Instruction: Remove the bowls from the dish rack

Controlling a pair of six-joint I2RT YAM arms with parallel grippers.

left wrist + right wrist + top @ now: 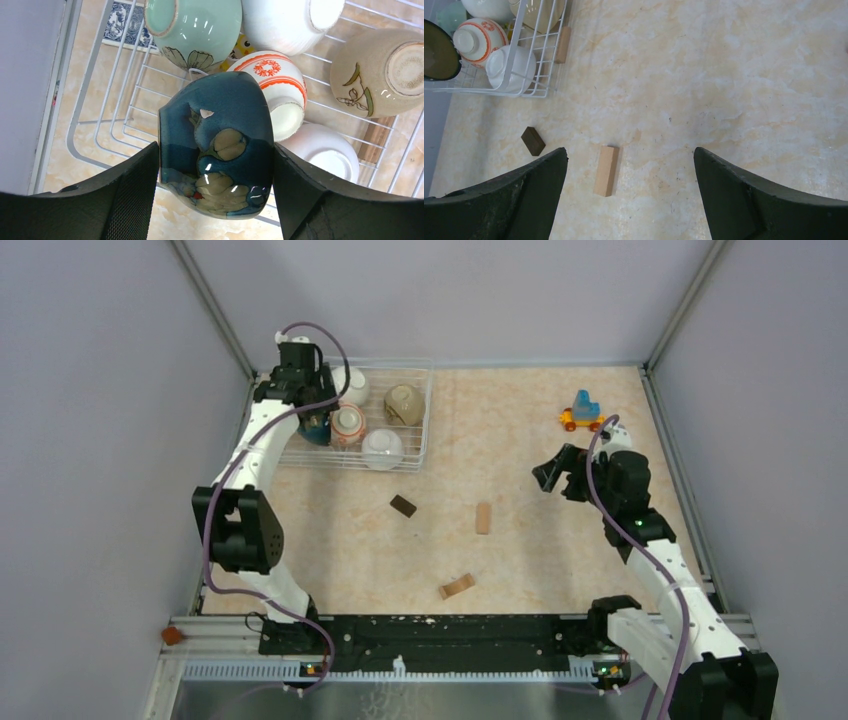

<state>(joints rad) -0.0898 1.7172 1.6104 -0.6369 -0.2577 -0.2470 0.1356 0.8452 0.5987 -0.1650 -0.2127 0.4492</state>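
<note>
My left gripper (316,426) is shut on a dark blue painted bowl (215,145), one finger on each side of it, over the left part of the wire dish rack (425,410). Around it in the rack lie a pale-green bowl (195,25), a white bowl (285,22), an orange-red patterned bowl (275,90), a tan bowl (380,70) and another white bowl (325,150). My right gripper (550,475) hangs open over the bare table at the right, far from the rack; the right wrist view shows nothing between its fingers (544,185).
A toy vehicle (582,412) stands at the back right. A dark block (403,505), a light block (483,517) and a third block (456,586) lie mid-table. A blue-and-white tile (125,25) lies under the rack. Frame walls enclose the table.
</note>
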